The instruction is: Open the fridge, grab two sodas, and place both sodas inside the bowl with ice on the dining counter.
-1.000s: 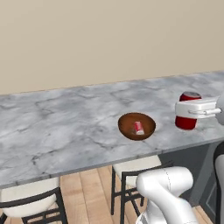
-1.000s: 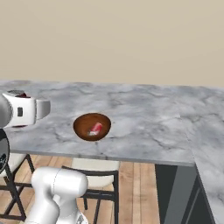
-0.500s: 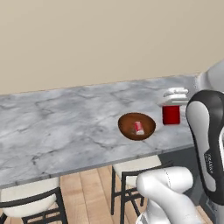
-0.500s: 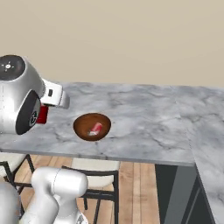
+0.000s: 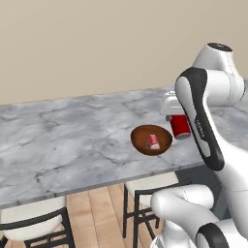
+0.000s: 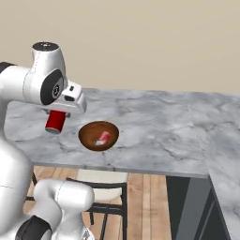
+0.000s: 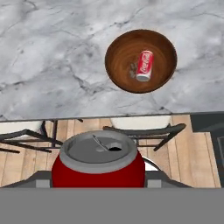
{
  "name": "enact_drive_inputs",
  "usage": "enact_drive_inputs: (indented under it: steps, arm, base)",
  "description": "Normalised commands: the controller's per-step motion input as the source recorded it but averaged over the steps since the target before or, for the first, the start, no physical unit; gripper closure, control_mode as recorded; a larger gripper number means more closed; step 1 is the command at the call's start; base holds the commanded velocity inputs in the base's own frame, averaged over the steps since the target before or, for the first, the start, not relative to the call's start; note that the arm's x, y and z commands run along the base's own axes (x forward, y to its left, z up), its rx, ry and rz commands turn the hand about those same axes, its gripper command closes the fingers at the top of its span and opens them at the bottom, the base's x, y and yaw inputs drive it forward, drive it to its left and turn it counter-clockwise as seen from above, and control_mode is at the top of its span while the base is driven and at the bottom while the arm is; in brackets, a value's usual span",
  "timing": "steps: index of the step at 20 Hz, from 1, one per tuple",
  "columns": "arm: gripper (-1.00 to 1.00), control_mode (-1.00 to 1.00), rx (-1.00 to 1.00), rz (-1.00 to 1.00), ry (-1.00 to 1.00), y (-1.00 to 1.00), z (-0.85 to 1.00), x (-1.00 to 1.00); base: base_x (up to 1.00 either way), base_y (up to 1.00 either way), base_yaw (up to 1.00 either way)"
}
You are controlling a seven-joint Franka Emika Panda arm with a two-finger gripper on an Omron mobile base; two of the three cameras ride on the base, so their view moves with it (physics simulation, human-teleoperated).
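**Second can hangs beside the bowl**

The hand (image 6: 58, 117) pinches a red soda can (image 6: 56, 121) in the air just beside the brown bowl (image 5: 143, 143), where another can (image 7: 144, 66) lies on its side. The bowl sits near the front edge of the grey-veined marble desk (image 5: 68, 145). Behind rises a plain beige wall (image 5: 97, 43); below, stools (image 5: 145, 189) stand on a wooden floor (image 6: 150, 197).

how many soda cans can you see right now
2. One soda can lies on its side inside the bowl on the marble counter; the other soda can is held in the gripper, beside the bowl.
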Motion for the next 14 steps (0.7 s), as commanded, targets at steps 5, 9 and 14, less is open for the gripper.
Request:
enact_drive_inputs:
  steps: [5,9,14]
  arm:
    - [1.0,-1.0,-0.06,0.0,0.08,-0.24,-0.55,0.49]
    - [1.0,-1.0,-0.05,0.0,0.0,-0.23,-0.47,0.57]
    - [1.0,-1.0,-0.05,0.0,0.04,-0.13,-0.43,0.71]
  base:
    - [0.0,0.0,0.0]
    - [0.0,0.0,0.0]
    - [0.0,0.0,0.0]
